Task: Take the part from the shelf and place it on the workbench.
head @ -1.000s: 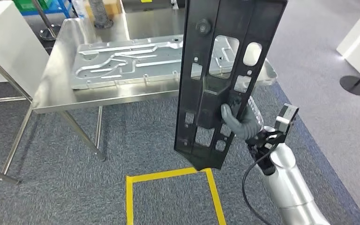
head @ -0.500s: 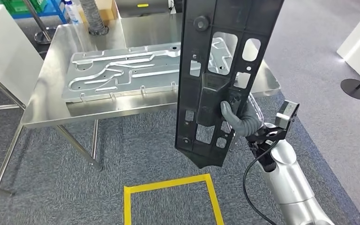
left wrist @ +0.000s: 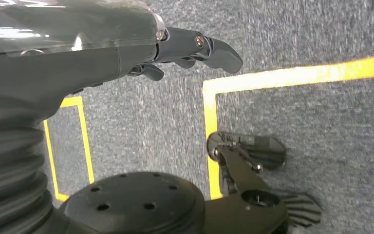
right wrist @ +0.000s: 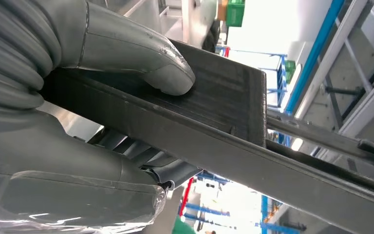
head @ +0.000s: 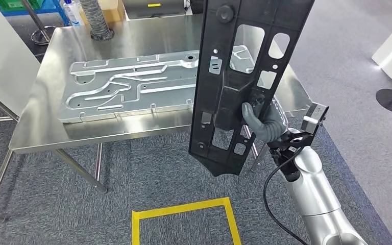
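Where you look nearest, yellow floor tape marks a square on grey carpet. Your right hand grasps the black plastic part, thumb pressed on its face, holding it upright and well above the floor, in front of the steel workbench. Your left hand hangs over the carpet, fingers loosely extended, holding nothing. Farther off, an aluminium plate lies flat on the workbench.

My right hand grips a tall black part, upright at frame centre, before the steel workbench.
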